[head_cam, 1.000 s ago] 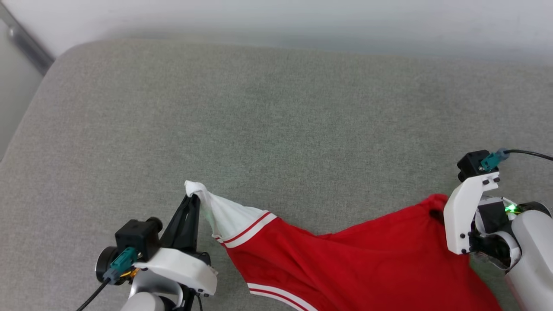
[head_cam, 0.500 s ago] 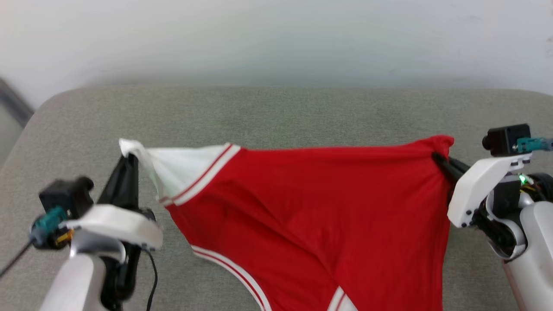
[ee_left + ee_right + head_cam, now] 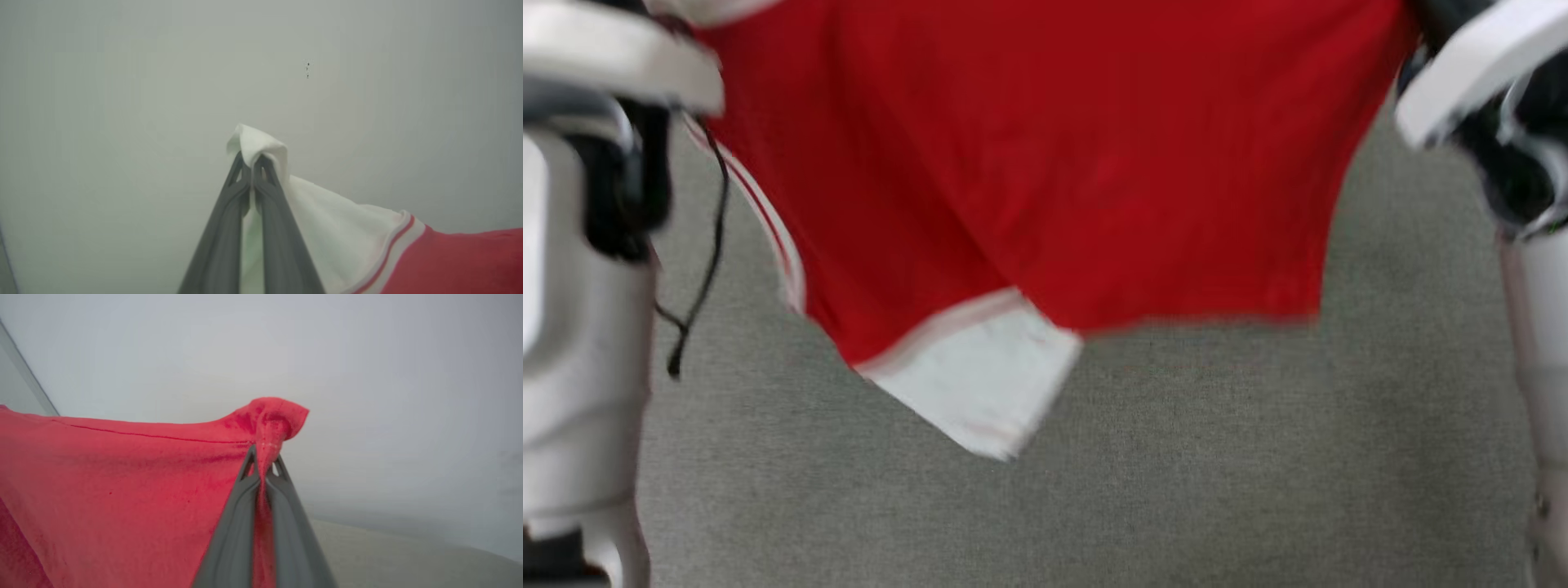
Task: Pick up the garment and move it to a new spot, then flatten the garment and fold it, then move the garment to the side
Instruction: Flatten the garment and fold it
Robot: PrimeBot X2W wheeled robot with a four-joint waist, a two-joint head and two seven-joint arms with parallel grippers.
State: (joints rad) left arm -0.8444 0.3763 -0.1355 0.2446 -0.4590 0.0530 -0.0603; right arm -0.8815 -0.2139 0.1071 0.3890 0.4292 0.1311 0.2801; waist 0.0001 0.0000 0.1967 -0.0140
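Note:
The garment, a red jersey with white sleeves, hangs in the air above the grey cushion, stretched between both arms. One white sleeve dangles at its lowest point. In the left wrist view my left gripper is shut on the tip of the other white sleeve, whose striped trim meets the red cloth. In the right wrist view my right gripper is shut on a bunched red corner of the garment. The head view is blurred, and the fingertips of both grippers lie beyond its top edge.
A pale wall stands behind the lifted cloth. The white left forearm and a loose black cable fill the head view's left side; the right forearm runs down its right edge.
Both grippers have risen and spread apart, lifting the garment off the cushion until it hangs free. The head camera has shifted too.

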